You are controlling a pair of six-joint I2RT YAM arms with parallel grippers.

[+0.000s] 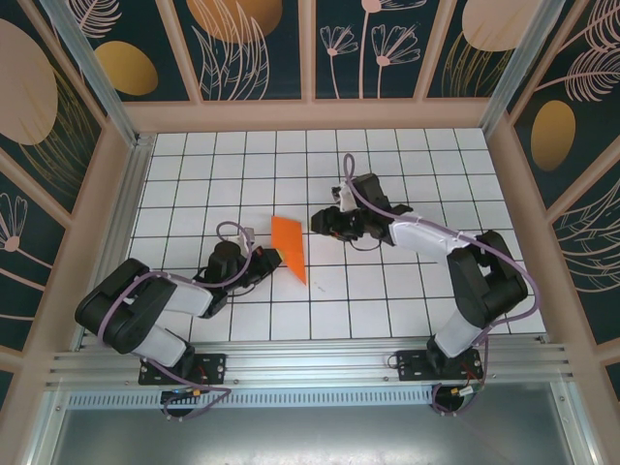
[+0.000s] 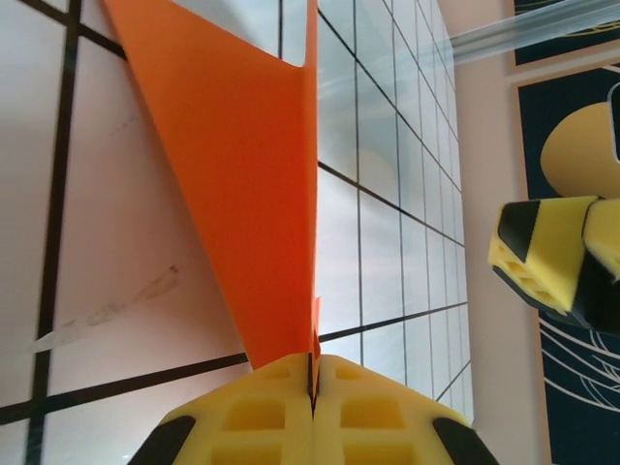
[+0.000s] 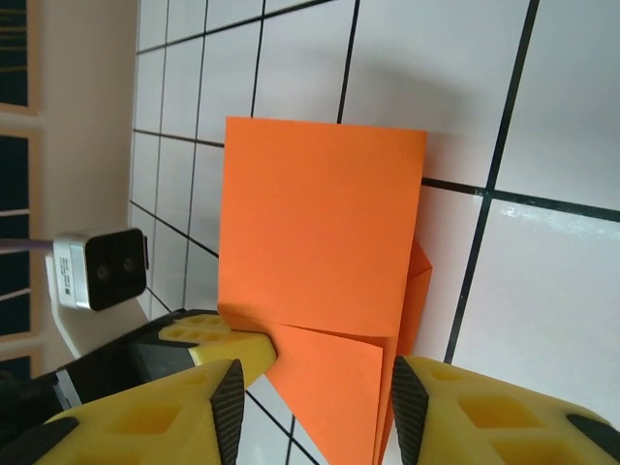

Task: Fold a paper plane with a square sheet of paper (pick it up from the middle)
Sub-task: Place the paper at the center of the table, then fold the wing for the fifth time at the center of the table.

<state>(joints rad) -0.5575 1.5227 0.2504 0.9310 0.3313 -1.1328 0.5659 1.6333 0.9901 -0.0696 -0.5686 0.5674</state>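
Bright orange folded paper sheet (image 1: 289,247) is located mid-worktop between the two claws. From above it reads as a narrow wedge with its point toward the near edge.

Left claw (image 2: 312,387) is fully closed on the wedge's left side edge. Its yellow fingertips (image 2: 368,417) are pressed together with only the paper's edge between them. By that pinch the sheet is tilted up on edge over the white grid-tiled worktop (image 1: 387,300). Whether the far end touches the tiles cannot be told.

Right claw (image 3: 318,380) is seen with jaws well apart, straddling the layered end of the sheet, and nothing is gripped. Triangular flaps are visible between its pads (image 3: 484,421). From above it sits just beside the sheet's upper right edge.

Judged reason: the left side edge is anchored by the left claw so the layers are held aligned, while the right claw is placed for a re-grip or a crease press. The task is judged partway done: folds are present, but a finished dart is not confirmed.

Edges: the wide square end is faced by the right claw, and the centre crease runs to the pointed tip.

Room: open tiles are available on all sides, and the beige enclosure wall (image 1: 310,114) is well apart from both arms. The tight spot is between the claws themselves, which are near each other across the sheet. Fingertip contact and tearing at the pinch are to be watched.
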